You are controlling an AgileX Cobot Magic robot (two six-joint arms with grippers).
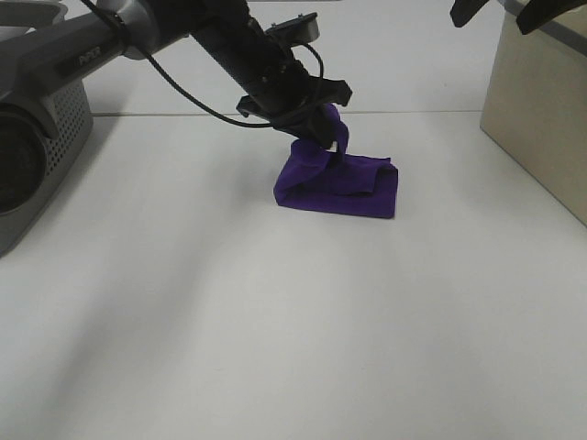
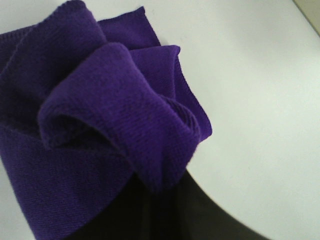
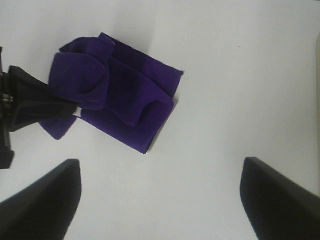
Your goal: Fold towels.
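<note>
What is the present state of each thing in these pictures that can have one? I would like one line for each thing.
purple towel: partly folded into a small bundle on the table, one fold held up.
left gripper: shut on the towel's raised fold.
right gripper: open, empty, above the table beside the towel.
grey perforated basket: upright, inside not visible.

The deep purple towel [image 1: 337,183] lies folded into a small rectangle near the far edge of the worktop [image 1: 275,348], about midway across. 1 end rises above it in a bunched curl.
</note>
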